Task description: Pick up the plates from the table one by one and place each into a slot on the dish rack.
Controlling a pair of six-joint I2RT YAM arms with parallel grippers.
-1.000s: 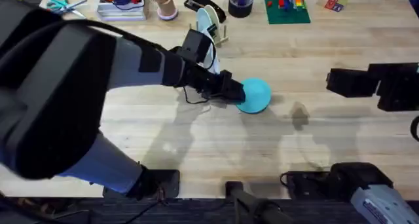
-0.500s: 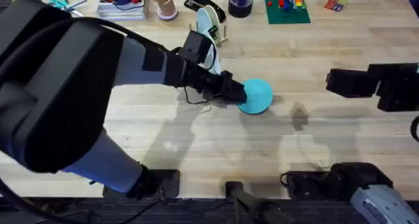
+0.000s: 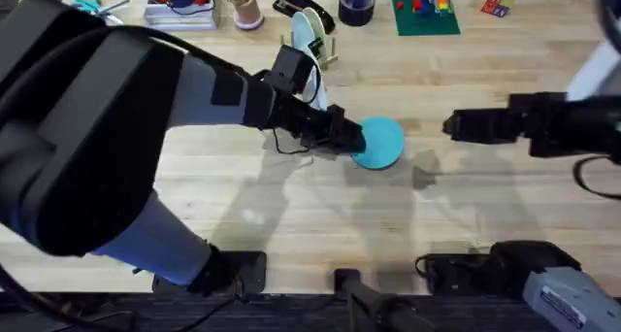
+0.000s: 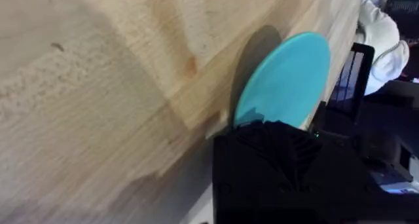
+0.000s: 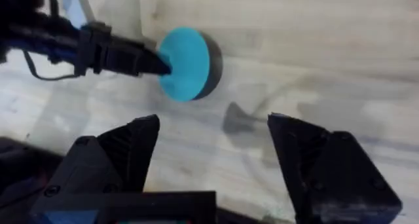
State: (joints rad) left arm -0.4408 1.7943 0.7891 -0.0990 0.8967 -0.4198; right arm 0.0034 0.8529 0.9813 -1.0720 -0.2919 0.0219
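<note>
A bright-turquoise plate [image 3: 380, 143] is near the middle of the table [image 3: 291, 215], one edge raised off the wood. My left gripper [image 3: 351, 138] is shut on its left rim. The left wrist view shows the plate [image 4: 288, 76] tilted above its shadow, with the gripper [image 4: 275, 129] clamped on its edge. To the plate's right my right gripper [image 3: 454, 126] hovers open and holds nothing. In the right wrist view its fingers [image 5: 127, 152] stand wide apart, with the plate [image 5: 186, 63] beyond them. The dish rack [image 3: 322, 47] stands at the back and holds a paler plate [image 3: 309, 29].
Along the table's far edge are scissors [image 3: 87, 4], a clear tray [image 3: 179, 7] of coloured items, a cup [image 3: 243, 7], a black stapler [image 3: 296, 2], a dark pen cup [image 3: 357, 4] and a green board [image 3: 425, 12] with bricks.
My right arm has swung left toward the plate, its gripper now much closer. The left arm and the plate have stayed put.
</note>
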